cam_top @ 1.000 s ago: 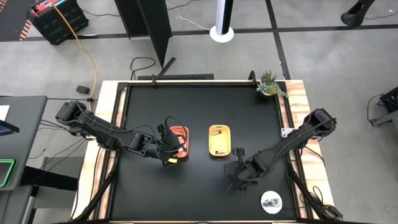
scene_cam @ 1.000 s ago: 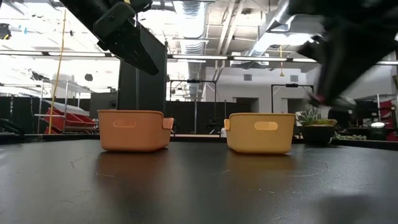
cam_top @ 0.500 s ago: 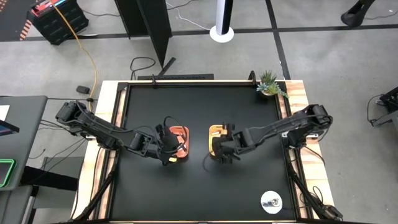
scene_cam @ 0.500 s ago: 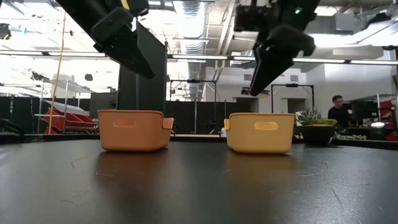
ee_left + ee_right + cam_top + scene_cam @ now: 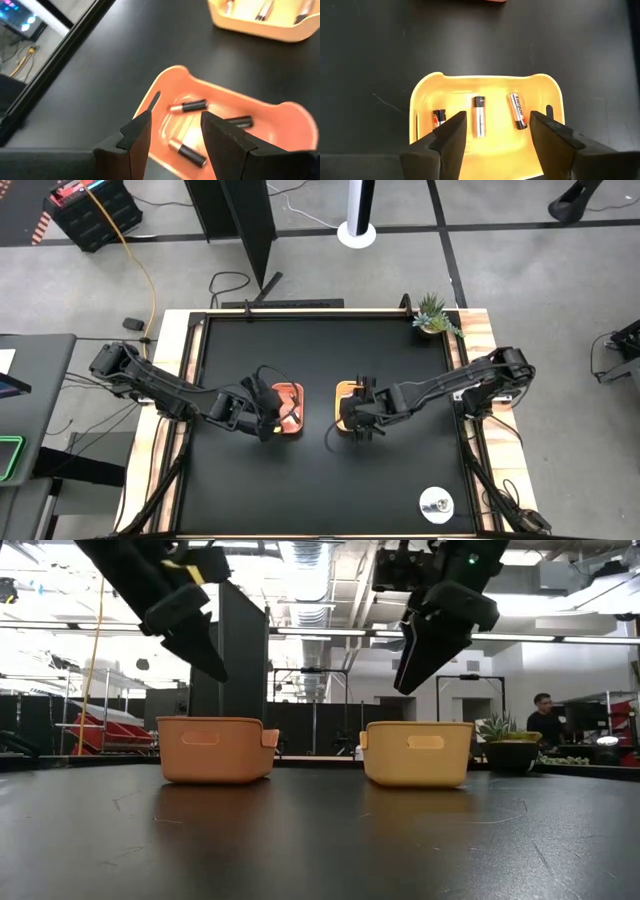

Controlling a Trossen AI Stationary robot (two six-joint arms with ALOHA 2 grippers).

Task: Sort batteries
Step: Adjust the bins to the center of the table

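Observation:
An orange tray [image 5: 290, 408] and a yellow tray [image 5: 347, 404] stand side by side at mid-table. Three batteries lie in the orange tray [image 5: 189, 105], [image 5: 239, 121], [image 5: 188, 153]. Three more lie in the yellow tray [image 5: 438, 120], [image 5: 479, 123], [image 5: 517, 111]. My left gripper [image 5: 175, 131] hangs open above the orange tray's left side, with nothing between its fingers. My right gripper [image 5: 497, 129] hangs open above the yellow tray [image 5: 417, 752], also with nothing between its fingers.
A round silvery-white disc [image 5: 436, 503] lies near the table's near right corner. A small potted plant [image 5: 433, 315] stands at the far right corner. Bare black tabletop [image 5: 300, 490] lies between the trays and the near edge.
My right gripper has swung from beside the white disc at the near right toward the table's middle and now hangs over the yellow tray. My left gripper has shifted a little toward the table's left edge, above the orange tray.

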